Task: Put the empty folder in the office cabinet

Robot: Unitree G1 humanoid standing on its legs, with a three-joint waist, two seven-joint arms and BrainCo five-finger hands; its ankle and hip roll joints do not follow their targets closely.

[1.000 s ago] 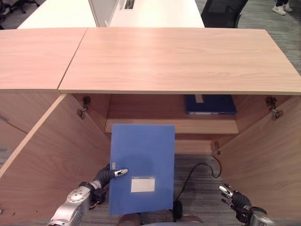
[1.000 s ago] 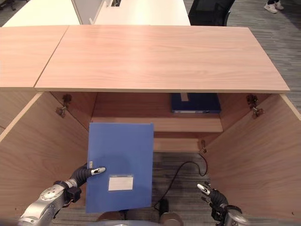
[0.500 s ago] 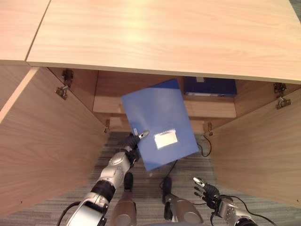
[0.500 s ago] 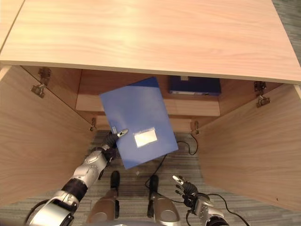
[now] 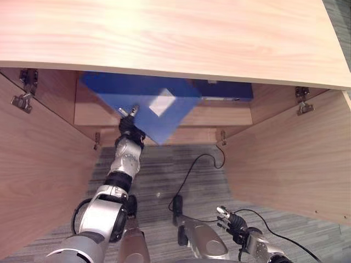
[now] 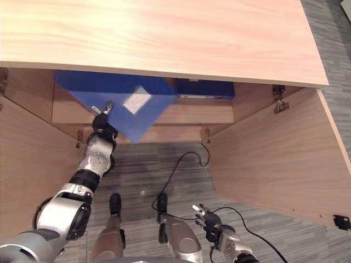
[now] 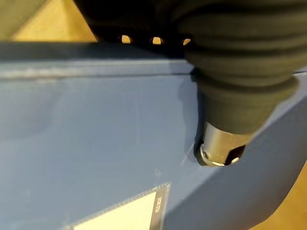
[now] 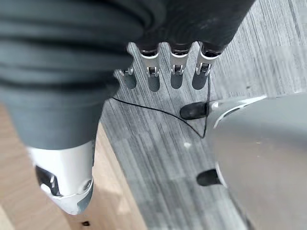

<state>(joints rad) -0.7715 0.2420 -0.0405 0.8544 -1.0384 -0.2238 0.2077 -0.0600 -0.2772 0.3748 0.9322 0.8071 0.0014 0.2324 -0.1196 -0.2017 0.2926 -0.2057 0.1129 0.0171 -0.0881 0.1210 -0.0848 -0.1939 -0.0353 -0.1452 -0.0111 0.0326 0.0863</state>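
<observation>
Left robot hand [image 5: 128, 119] apparently gripping folder [image 5: 137, 98]

folder [image 5: 140, 98] is a plain mid blue with a white label patch, the one already on the shelf [image 5: 227, 90] is darker navy. cabinet [image 5: 164, 33] is all light woodgrain, doors too. floor [image 5: 181, 170] is grey striped carpet, left hand [image 5: 129, 118] dark with silver fingers

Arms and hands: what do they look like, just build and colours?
Both arms are silver-grey segmented shells with black joints. Left hand and right hand have dark ribbed covers over wrist and back, with silver fingers ending in dark tips.
</observation>
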